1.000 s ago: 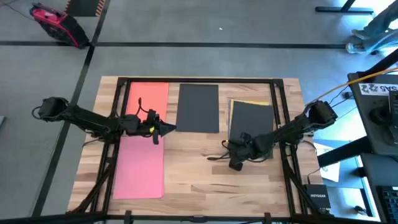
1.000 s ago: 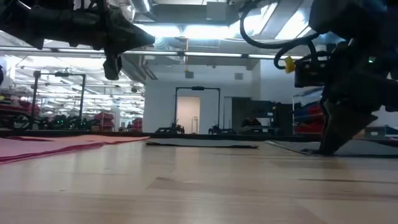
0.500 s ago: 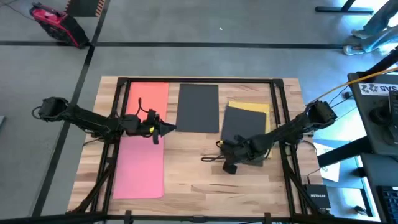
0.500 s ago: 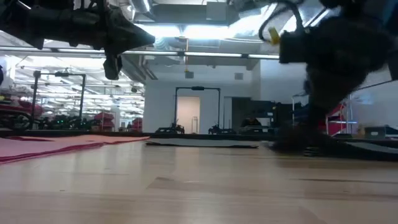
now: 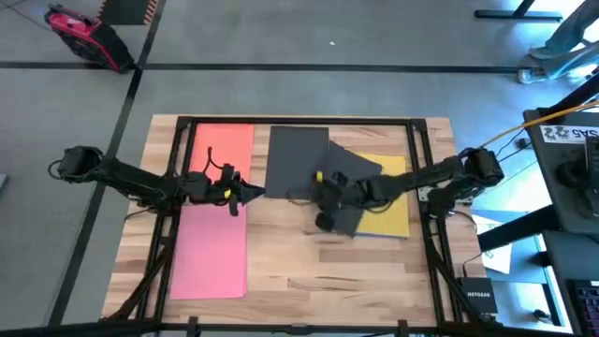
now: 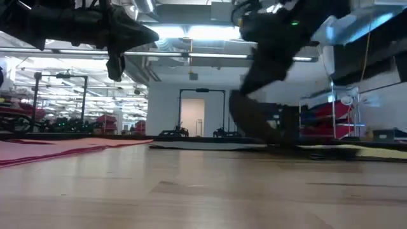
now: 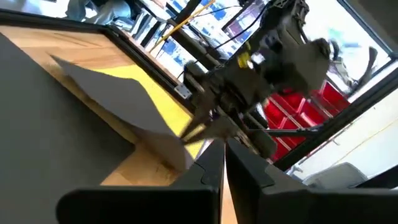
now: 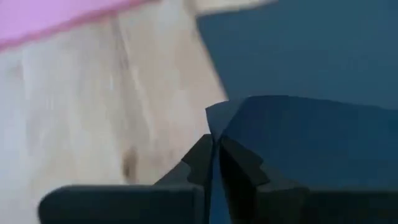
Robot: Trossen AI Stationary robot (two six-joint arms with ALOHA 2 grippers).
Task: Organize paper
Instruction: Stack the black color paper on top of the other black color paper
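Note:
An orange sheet [image 5: 225,145] and a pink sheet [image 5: 213,253] lie flat at the table's left. One black sheet [image 5: 298,159] lies flat at the far middle. A second black sheet [image 5: 354,173] lies askew, partly over the yellow sheet [image 5: 388,211] at the right. My right gripper [image 5: 309,197] is shut on this second black sheet near the table's middle. My left gripper [image 5: 255,193] hovers shut and empty above the table, just right of the pink and orange sheets; in the low view it [image 6: 114,67] hangs well above the table. My right gripper pinches the askew black sheet between its two fingers at an edge by a corner [image 8: 216,121], on the sheet's left end. The fingers [image 6: 251,121] slant down from the table's right. In the left wrist view the sheet [image 7: 118,102] lies partly on the yellow sheet.
Dark frame rails [image 5: 416,159] run along the table's left and right sides. Bare wood [image 5: 309,281] stretches along the near half between the pink sheet and the right rail. Beyond the table's right edge stands a desk with equipment [image 5: 571,159].
My right gripper has travelled toward the table's left edge and a little toward the far edge, dragging the black sheet with it. That sheet has slid off most of the yellow sheet and turned askew, so that much of the yellow now shows.

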